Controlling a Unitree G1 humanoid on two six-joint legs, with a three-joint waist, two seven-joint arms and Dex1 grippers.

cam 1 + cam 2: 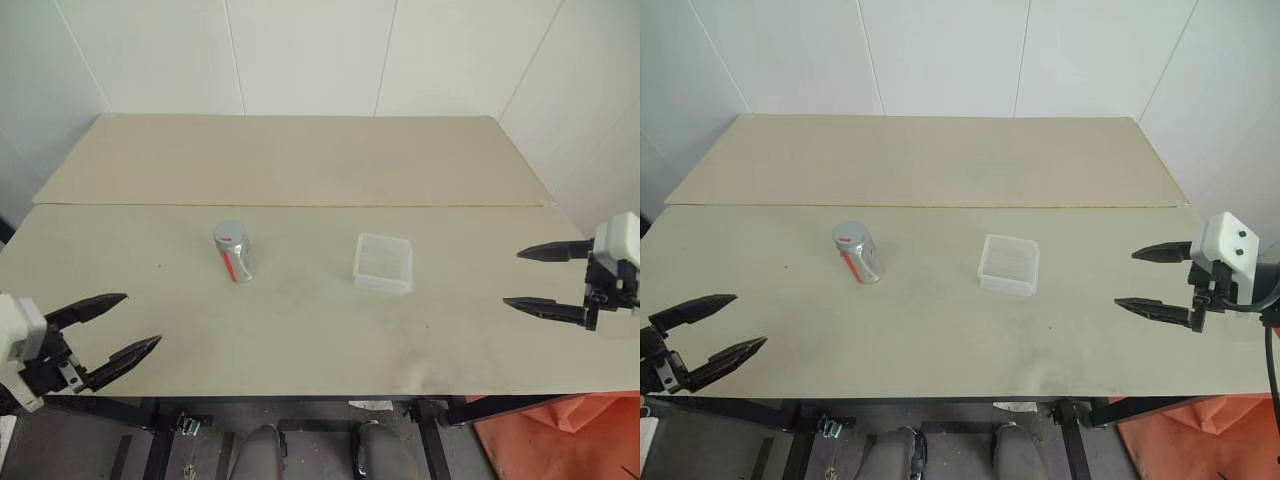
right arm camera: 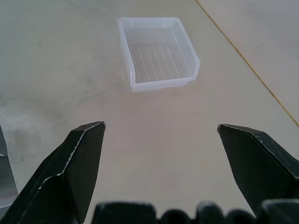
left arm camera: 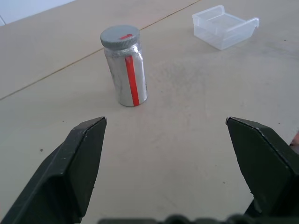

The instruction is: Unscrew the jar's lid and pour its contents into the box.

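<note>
One jar (image 1: 234,252), upright on the counter (image 1: 300,330), one lid (image 1: 229,236) screwed on top. One box (image 1: 383,263) near the jar, apart. Two hands, left hand (image 1: 118,330) and right hand (image 1: 534,280), each spread wide, empty, well apart from the jar.

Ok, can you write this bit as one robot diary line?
jar: upright, lid on | box: empty | left gripper: open, apart | right gripper: open, apart

The contents are hidden inside the jar (image 3: 125,70), closed by the lid (image 3: 120,36). The left gripper (image 1: 708,335) is cut off at its base by the right eye view's edge. The box (image 2: 158,52) interior appears empty; its far outer wall cannot be seen.
</note>
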